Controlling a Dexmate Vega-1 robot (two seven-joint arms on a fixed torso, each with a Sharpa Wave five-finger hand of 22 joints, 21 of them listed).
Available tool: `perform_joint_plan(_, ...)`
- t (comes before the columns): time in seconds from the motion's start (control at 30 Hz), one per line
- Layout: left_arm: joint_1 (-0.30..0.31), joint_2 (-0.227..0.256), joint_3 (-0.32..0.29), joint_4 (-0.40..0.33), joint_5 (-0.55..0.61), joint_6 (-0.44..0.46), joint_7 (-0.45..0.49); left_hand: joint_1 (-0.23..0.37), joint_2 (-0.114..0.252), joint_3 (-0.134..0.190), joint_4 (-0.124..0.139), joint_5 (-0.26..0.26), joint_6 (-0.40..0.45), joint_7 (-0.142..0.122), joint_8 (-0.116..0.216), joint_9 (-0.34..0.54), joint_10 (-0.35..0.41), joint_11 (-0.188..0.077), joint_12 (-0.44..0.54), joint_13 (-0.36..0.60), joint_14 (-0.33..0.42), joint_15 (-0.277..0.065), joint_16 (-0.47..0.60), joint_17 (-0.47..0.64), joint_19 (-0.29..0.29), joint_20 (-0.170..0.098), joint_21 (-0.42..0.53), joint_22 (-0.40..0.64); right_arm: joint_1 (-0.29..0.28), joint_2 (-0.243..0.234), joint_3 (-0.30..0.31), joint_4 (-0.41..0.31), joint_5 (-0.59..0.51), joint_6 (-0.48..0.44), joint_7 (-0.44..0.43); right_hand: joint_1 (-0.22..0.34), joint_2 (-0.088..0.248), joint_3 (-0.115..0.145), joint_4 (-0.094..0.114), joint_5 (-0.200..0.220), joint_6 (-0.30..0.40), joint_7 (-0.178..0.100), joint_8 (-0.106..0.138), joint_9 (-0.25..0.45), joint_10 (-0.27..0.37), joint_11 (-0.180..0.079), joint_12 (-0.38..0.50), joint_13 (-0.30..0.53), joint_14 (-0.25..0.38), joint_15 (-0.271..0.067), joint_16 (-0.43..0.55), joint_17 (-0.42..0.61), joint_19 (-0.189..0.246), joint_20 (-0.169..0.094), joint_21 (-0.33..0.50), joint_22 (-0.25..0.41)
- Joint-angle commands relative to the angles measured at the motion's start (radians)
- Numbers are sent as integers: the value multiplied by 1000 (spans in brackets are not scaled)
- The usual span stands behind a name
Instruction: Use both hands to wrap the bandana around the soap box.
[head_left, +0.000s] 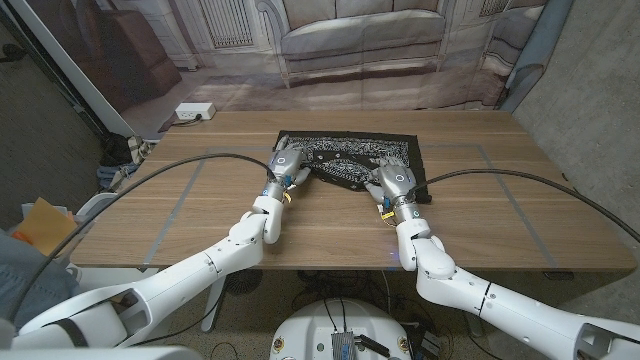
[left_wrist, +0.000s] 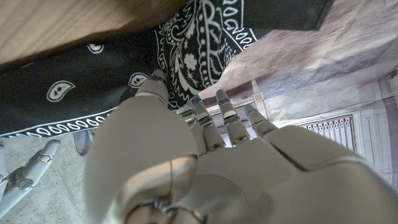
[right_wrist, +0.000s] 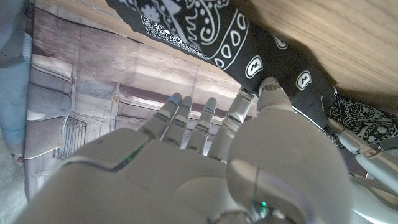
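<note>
Black patterned bandana (head_left: 350, 157), spread on the far middle of the wooden table (head_left: 520, 220); its near corners are met by the left hand (head_left: 284, 166) and right hand (head_left: 393, 183), fingers seemingly closed on cloth, though a firm grip cannot be confirmed. The soap box cannot be made out, presumably covered by the fabric. Step judged: folding the near edge over; next, both corners should be lifted together and carried across.

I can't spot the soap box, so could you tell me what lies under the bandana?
The bandana lies on the table, both hands at its near edge. Whatever it covers, the box included, is hidden.
</note>
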Motion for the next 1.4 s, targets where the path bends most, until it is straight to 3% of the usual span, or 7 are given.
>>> perform_joint_plan(0.03,18,41,-50,-136,-93,22,-139,14,5,12,-10,-8,32,22,16,3,9,2,-10,0,7,-68,-8,-1,-13,9,-4,5,19,-57,32,-97,26,11,140,-2,13,0,4,-4,15,-2,5,2,15,1,3,0,13,1,6,2,-6,10,2,2)
perform_joint_plan(0.27,14,55,-92,-201,-160,34,-203,24,6,24,-21,-12,54,56,21,3,3,13,-20,0,2,-60,-13,0,-16,21,-5,5,28,-59,77,-117,77,32,161,-5,18,1,7,-10,19,-2,5,2,22,3,4,0,21,7,7,3,-10,16,1,3)
perform_joint_plan(0.63,-42,64,-135,-237,-250,42,-291,28,7,35,-28,-13,49,60,23,13,-3,31,-28,1,-2,-45,-16,0,-19,41,-7,6,75,-49,111,-120,133,43,196,-5,20,3,5,-20,23,-2,5,2,35,7,6,0,35,12,8,2,-13,26,0,3)
perform_joint_plan(1.0,-158,37,-120,-181,-252,75,-335,26,9,41,-29,-12,42,61,23,17,-7,37,-33,1,-1,-36,-17,1,-21,47,-8,6,157,-32,122,-83,186,41,243,-1,20,6,1,-28,30,-1,9,7,44,9,7,1,45,11,8,2,-17,32,-1,3)
perform_joint_plan(1.4,-282,-15,-51,-69,-223,142,-395,17,11,49,-28,-11,22,55,11,12,-29,49,-44,2,-10,-24,-21,3,-32,45,-11,7,284,-4,74,37,223,61,329,-3,23,9,0,-37,34,-1,12,11,52,11,8,1,54,8,8,2,-19,34,-1,3)
